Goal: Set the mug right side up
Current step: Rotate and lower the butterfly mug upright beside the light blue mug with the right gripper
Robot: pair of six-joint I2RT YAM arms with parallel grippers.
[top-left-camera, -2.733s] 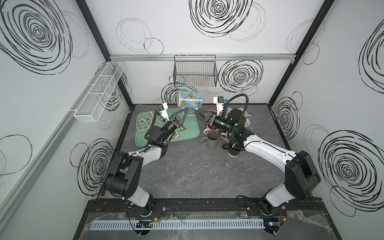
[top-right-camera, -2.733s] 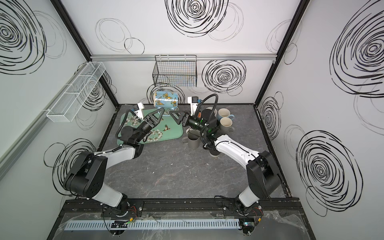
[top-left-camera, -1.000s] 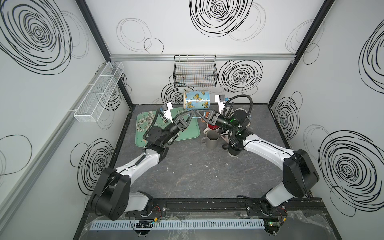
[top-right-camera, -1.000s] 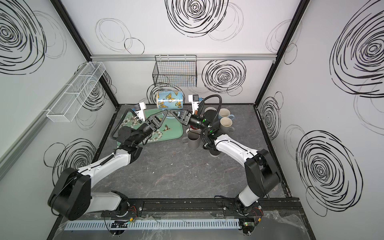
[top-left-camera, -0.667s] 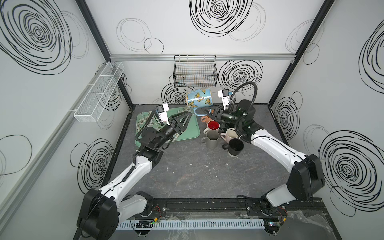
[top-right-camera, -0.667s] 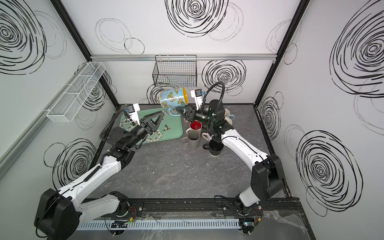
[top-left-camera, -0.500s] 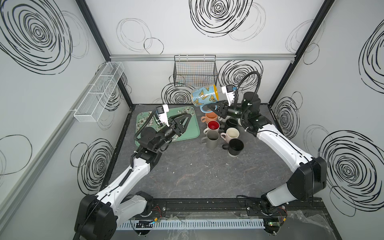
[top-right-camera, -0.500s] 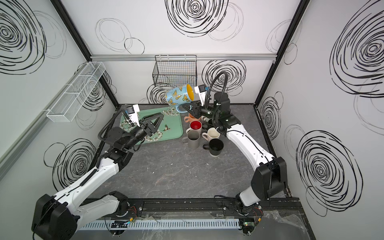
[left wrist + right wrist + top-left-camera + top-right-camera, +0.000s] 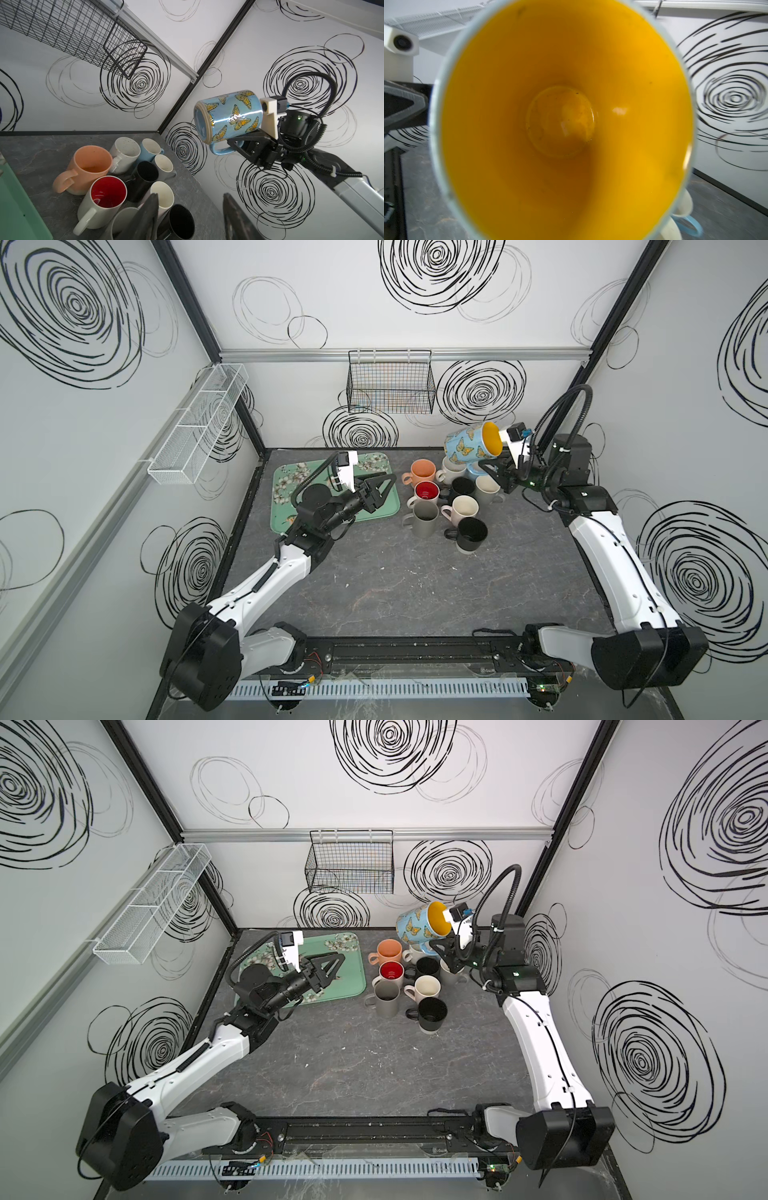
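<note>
The mug is pale blue with orange butterflies and a yellow inside. It hangs tilted in the air above the back right cluster of mugs, its mouth turned up and to the right. My right gripper is shut on its handle, as the left wrist view shows. In the right wrist view the mug's yellow inside fills the frame and hides the jaws. My left gripper stands open and empty over the green tray.
Several upright mugs stand close together under the held mug: an orange mug, a red-lined mug, a grey mug and a black mug. A black wire basket hangs on the back wall. A white mesh shelf is on the left wall.
My right gripper has carried the mug to the right, from near the tray to above the mug cluster. My left gripper has drawn back over the tray.
</note>
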